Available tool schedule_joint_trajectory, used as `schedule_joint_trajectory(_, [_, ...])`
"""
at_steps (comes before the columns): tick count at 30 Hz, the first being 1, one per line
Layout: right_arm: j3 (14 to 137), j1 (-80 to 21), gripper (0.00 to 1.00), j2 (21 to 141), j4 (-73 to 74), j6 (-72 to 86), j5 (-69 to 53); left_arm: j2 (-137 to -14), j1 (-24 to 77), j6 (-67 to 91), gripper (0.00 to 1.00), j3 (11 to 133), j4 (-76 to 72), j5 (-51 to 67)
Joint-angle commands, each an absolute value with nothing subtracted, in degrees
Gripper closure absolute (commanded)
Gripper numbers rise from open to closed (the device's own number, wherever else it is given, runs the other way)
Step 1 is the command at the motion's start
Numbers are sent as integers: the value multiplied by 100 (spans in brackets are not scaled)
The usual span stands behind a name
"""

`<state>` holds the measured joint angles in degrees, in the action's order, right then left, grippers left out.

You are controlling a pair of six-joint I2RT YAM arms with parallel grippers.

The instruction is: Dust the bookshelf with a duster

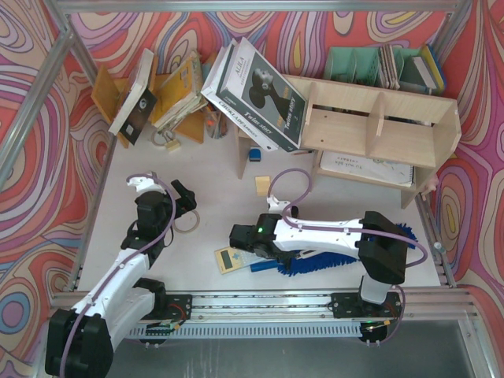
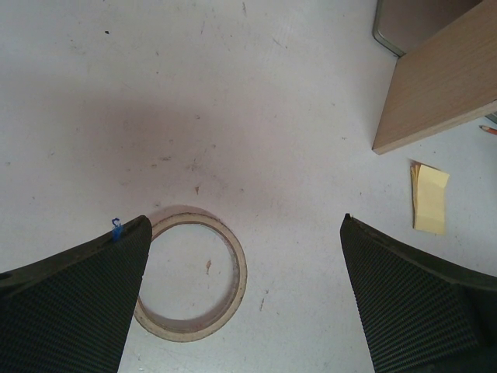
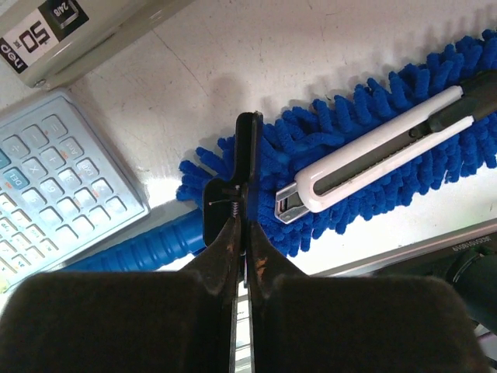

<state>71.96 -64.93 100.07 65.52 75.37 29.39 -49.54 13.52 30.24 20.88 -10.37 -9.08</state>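
While left fingers (image 2: 70, 311) gape wide, right fingers (image 3: 250, 179) sit pressed together over the duster (image 3: 334, 124).

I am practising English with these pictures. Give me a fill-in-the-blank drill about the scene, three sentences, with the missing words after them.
1. A white utility knife lies on top of the fluffy blue ____.
2. The left end effector is ____, and a ring of tape lies on the table below it.
3. The right end effector is shut, beside a grey ____ with number keys.

Missing words: duster; open; calculator.
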Motion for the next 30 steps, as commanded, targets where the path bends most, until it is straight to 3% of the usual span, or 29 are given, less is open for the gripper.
schedule_joint_trajectory(1, [7320, -6539, 87, 9805, 6910, 7900, 3305, -4968, 1371, 3076, 2, 2143, -993, -1012])
schedule_joint_trajectory(30, [7674, -5786, 90, 10416, 7072, 8608, 4068, -4975, 1369, 3120, 2, 2131, -986, -1072])
